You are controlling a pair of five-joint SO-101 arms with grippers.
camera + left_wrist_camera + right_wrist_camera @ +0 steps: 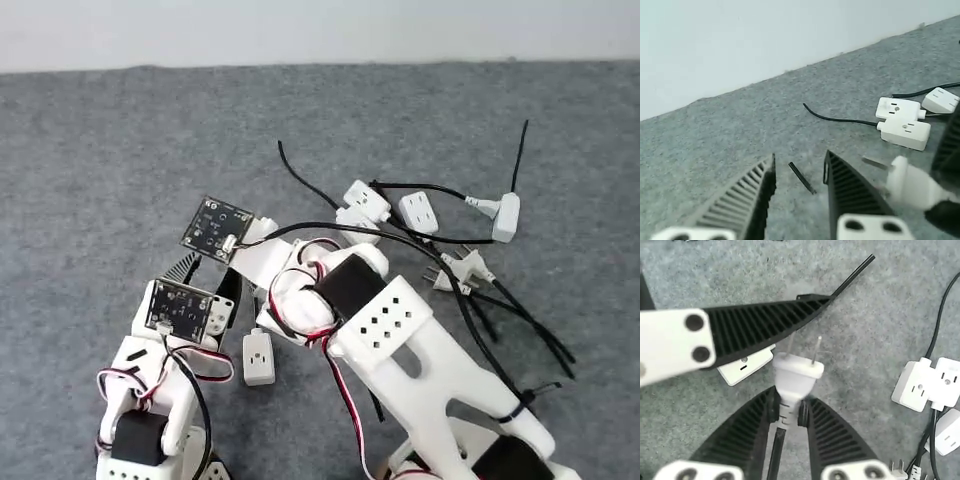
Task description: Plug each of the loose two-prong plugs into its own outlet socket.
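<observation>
Right gripper (788,407): jaws drawn in to a narrow gap and clamped on the ribbed neck of the held plug (795,374). The plug body and both prongs stand clear beyond the fingertips. Its black cord runs back between the fingers.

Held plug: white, rounded body, with two flat metal prongs that are straight and parallel.

Left gripper (800,156): jaws part open with nothing gripped. Grey carpet (715,140) and a short black cable end (801,177) lie under the gap. The held plug sits just outside one finger; I cannot tell whether they touch.

In the right wrist view, a ribbed finger (765,325) of the left gripper crosses just past the prong tips and covers part of a white socket (742,367). The gap between prongs and socket cannot be judged.

In the high view, the camera boards (215,228) hide most of both grippers. Taken from where the two meet:
- socket cluster (365,200) at 2 o'clock
- loose plugs (465,268) at 3 o'clock
- lone socket (259,357) at 5 o'clock, near

I cannot tell whether the lone socket is the half-covered one.
</observation>
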